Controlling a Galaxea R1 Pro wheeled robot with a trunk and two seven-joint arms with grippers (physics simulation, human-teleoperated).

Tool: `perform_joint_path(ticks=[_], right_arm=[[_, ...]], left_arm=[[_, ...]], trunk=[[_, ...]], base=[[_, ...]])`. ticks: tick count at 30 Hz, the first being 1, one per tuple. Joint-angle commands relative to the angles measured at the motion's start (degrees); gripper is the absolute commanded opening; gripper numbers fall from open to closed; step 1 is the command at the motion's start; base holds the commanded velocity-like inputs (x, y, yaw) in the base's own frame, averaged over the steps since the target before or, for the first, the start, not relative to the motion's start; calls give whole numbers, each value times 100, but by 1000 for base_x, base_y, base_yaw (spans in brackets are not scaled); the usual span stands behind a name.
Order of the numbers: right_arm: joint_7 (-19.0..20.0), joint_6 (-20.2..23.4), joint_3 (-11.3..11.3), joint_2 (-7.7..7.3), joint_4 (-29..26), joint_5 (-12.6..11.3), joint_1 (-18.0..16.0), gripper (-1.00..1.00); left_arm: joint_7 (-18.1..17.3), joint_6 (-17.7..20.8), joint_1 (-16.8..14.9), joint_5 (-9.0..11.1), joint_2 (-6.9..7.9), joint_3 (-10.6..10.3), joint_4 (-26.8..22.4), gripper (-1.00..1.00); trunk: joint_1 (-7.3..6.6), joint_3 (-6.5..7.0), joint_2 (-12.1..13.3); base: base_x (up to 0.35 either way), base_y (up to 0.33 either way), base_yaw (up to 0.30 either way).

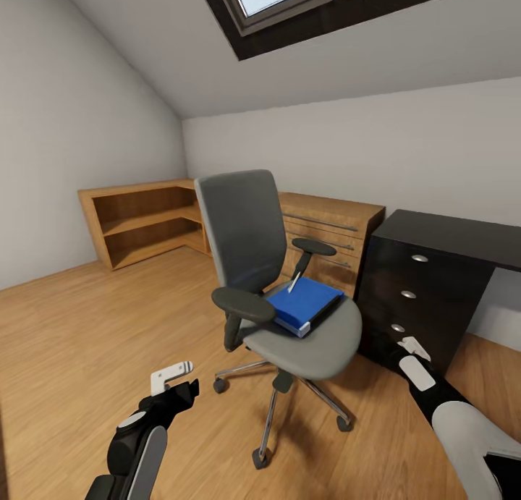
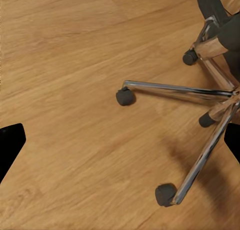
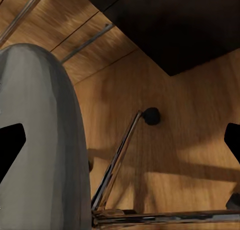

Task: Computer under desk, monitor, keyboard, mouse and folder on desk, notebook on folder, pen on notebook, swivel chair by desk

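1. End effectors hang low over the wood floor (image 1: 87, 341): the left end effector (image 1: 176, 381) and the right end effector (image 1: 411, 349) both hold nothing; how far either is open I cannot tell.
2. Chair (image 1: 289, 319) stands between them, its chrome base (image 2: 200, 120) near the left one.
3. Folder (image 1: 304, 304) lies on the seat, a pale pen-like stick (image 1: 295, 281) on it.
4. Desk (image 1: 441, 268) stands just beside the chair, its tabletop bare here.
5. Wood cabinet (image 1: 333, 232) lines the far wall.

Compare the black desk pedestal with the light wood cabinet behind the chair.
The desk pedestal is glossy black; the wood cabinet is light brown. The pedestal's drawers carry small round silver knobs, the cabinet's long horizontal bar handles. The pedestal stands nearer the camera, to the right of the swivel chair; the cabinet sits against the back wall. Both are drawer units standing on the wooden floor.
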Motion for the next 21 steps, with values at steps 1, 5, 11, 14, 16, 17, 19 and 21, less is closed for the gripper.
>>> perform_joint_path(ticks=[1,5,11,14,16,17,19,21], right_arm=[[-16,42,-19,3,-13,-41,-1,100],[-16,113,-24,0,-18,-70,-1,100],[-15,486,-43,-5,-101,-310,-1,100],[-16,537,-44,-5,-132,-344,-1,100],[-16,562,-45,-8,-143,-355,-1,100],[-8,977,-130,-138,-153,-401,-1,100],[-9,1064,-230,-156,-154,-463,-1,100],[-14,1183,-348,-176,-154,-580,-1,100]], left_arm=[[55,13,-4,60,1,-3,-7,100],[54,13,-4,60,2,-2,-6,100],[55,13,-4,60,1,-2,-7,100],[55,13,-4,60,2,-2,-7,100],[55,13,-4,60,4,-2,-7,100],[55,13,-4,60,7,-2,-7,100],[55,13,-4,60,7,-2,-7,100],[55,13,-4,60,7,-2,-7,100]], trunk=[[-1,-6,-3],[-1,-6,-3],[-1,-6,-3],[-1,-6,-3],[-1,-6,-3],[-1,-6,-3],[-1,-6,-3],[-1,-6,-3]], base=[[0,0,0],[0,0,0],[0,0,0],[0,0,0],[0,0,0],[0,0,0],[0,0,0],[55,-74,0]])
